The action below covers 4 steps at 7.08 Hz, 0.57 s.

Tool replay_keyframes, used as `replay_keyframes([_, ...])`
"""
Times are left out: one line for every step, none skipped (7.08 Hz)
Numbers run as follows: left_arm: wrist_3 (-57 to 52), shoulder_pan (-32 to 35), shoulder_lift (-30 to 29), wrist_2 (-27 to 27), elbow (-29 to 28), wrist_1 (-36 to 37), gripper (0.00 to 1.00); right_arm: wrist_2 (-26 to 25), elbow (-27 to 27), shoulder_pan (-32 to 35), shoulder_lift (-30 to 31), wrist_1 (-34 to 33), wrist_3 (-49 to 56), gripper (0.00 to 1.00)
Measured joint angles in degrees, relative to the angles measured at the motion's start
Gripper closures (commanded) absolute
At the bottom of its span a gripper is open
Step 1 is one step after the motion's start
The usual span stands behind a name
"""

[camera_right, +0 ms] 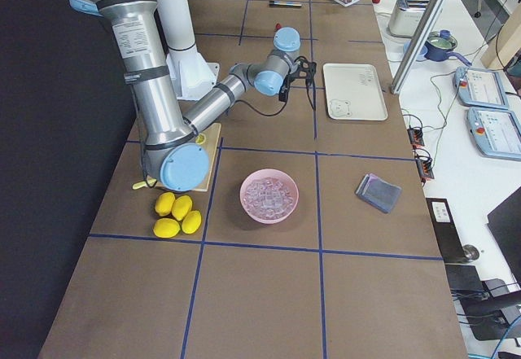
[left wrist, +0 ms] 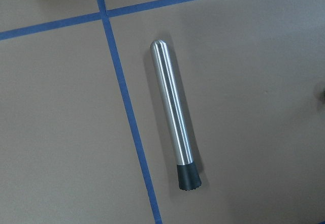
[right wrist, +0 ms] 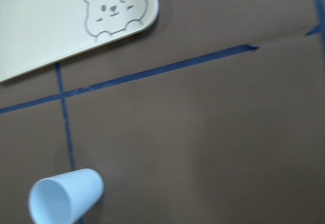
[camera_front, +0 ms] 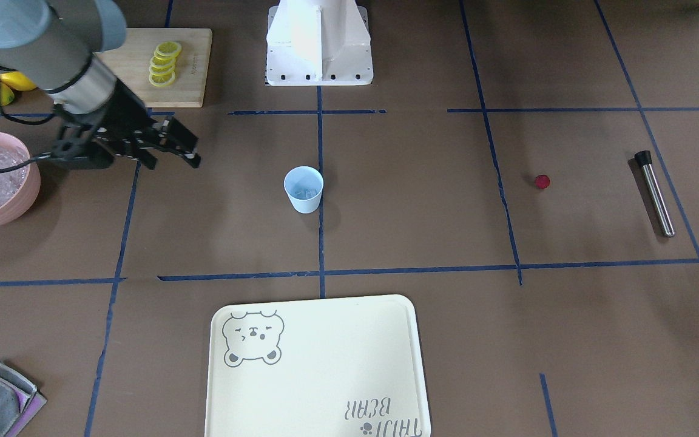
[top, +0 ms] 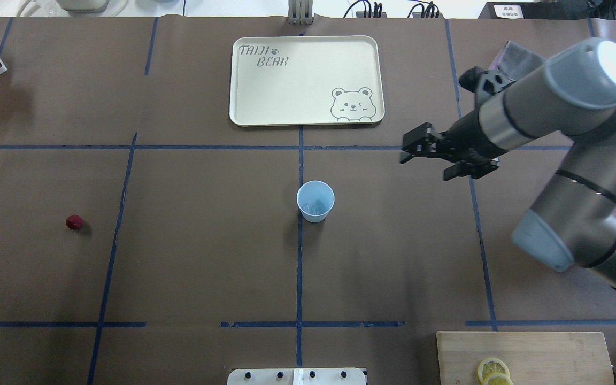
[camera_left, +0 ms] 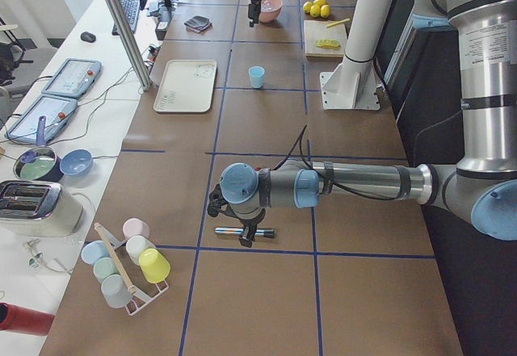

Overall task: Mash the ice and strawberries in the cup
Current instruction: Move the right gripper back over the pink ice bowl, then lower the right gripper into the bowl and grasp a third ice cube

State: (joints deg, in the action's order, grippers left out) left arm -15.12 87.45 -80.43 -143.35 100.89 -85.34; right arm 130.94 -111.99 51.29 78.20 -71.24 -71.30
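Cream tray (camera_front: 319, 364), then blue cup (camera_front: 304, 189) holding ice (camera_front: 304, 193); strawberry (camera_front: 542, 181) well apart

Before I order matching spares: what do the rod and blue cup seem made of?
Rod: likely brushed stainless steel, bright streaks along it; black tip looks rubber or plastic, matte. Cup: probably matte plastic, even pale blue, no glare.

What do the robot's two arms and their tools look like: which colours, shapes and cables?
Both arms are silver metal tubes joined by rounded, light blue-grey joint housings. The right arm has a black cable hanging by its wrist; the right tool is black, with two fingers. The left arm carries a black cable along its forearm; the left tool is black too.
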Motion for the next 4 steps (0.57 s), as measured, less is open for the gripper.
replay_keyframes([0.0,0.0,0.06,-0.19,0.05,0.0,0.0,3.82,-0.92,5.59,7.19,0.15,10.7,0.01])
replay_keyframes([0.0,0.0,0.08,-0.65,0.07,0.0,0.0,5.27,-0.77,10.24,13.63,0.17,21.8,0.01])
replay_keyframes([0.0,0.0,0.1,-1.18,0.09,0.0,0.0,4.94,0.25,13.51,18.01,0.04,32.2,0.01])
replay_keyframes([0.0,0.0,0.13,-1.67,0.12,0.0,0.0,3.85,1.72,15.48,20.65,-0.07,41.1,0.0])
